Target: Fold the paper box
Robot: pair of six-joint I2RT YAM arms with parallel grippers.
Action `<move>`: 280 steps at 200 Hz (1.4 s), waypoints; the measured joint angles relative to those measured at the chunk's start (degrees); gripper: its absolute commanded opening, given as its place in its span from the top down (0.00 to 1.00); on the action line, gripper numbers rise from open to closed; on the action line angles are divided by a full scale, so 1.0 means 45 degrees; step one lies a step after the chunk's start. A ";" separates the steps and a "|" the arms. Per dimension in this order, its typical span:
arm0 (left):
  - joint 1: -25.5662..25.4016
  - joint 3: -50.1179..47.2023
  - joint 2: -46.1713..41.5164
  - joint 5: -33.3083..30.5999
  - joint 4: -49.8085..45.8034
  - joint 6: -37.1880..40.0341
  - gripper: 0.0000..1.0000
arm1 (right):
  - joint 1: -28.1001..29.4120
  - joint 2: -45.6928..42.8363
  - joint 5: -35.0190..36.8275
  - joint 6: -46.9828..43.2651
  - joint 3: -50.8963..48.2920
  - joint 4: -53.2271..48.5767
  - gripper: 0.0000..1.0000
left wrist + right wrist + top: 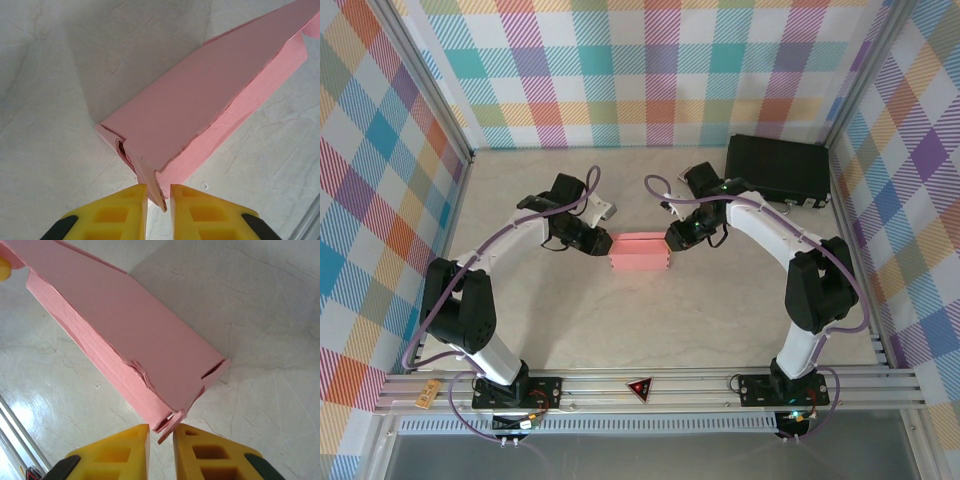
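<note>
Right now I see the paper box mid-frame on the worktop, the left claw and right claw each pinched narrow on an end flap of it.

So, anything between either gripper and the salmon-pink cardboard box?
Nothing visible. The left gripper and right gripper each have an end-flap tip of the salmon-pink cardboard paper box between their yellow fingers. The black hard case sits apart, far right.
</note>
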 measured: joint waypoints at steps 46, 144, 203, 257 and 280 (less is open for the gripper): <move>-0.0039 0.0000 0.0058 0.0044 0.0000 0.0000 0.81 | 0.0063 0.0044 -0.0131 0.0053 0.0019 -0.0005 0.80; -0.0039 0.0000 0.0068 -0.0053 -0.0010 0.0000 0.82 | 0.0131 0.0185 -0.0146 0.0087 0.0078 -0.0136 0.82; -0.0039 0.0000 0.0068 -0.0228 -0.0010 0.0000 0.83 | 0.0136 0.0291 -0.0005 0.0083 0.0078 -0.0282 0.82; -0.0049 -0.0219 0.0068 -0.0296 -0.0005 0.0005 0.83 | 0.0214 0.0325 0.0087 0.0083 0.0078 -0.0330 0.82; -0.0053 -0.0301 0.0068 -0.0296 0.0000 0.0005 0.83 | 0.0223 0.0325 0.0087 0.0083 0.0078 -0.0335 0.83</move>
